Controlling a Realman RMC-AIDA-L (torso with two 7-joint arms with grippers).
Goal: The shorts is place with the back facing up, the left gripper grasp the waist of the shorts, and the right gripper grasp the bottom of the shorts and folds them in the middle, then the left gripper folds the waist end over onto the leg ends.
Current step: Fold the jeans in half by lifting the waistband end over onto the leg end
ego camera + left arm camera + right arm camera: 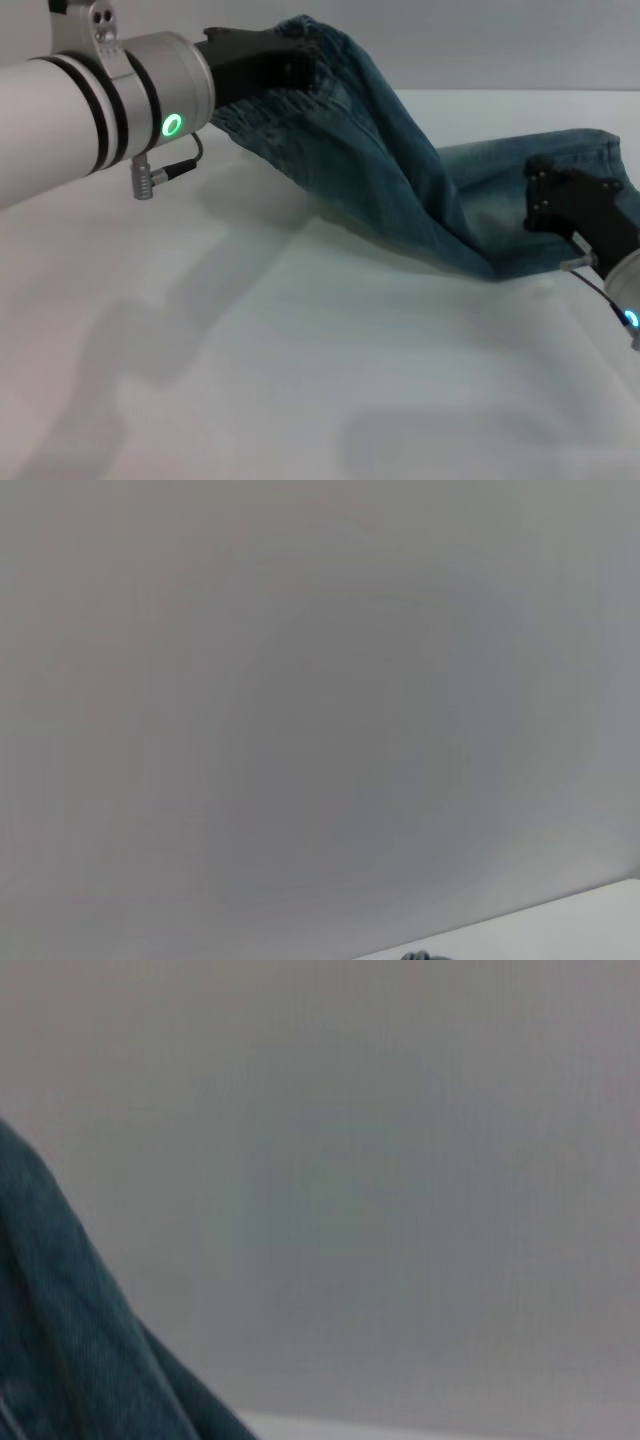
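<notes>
the shorts [400, 190] hang off the white table [300, 380], slung from upper left down to lower right, sagging to touch it. my left gripper [285, 65] is clenched on the waist [300, 95], held high. my right gripper [560, 200] sits low at the bottom of the shorts [580, 150], shut but not pinching it. i judge the waist must travel along that long axis toward the right gripper.

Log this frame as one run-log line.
left claw: shut on waist, lifted | right claw: shut and empty, in front of legs | shorts: draped from left claw, sagging to table
</notes>
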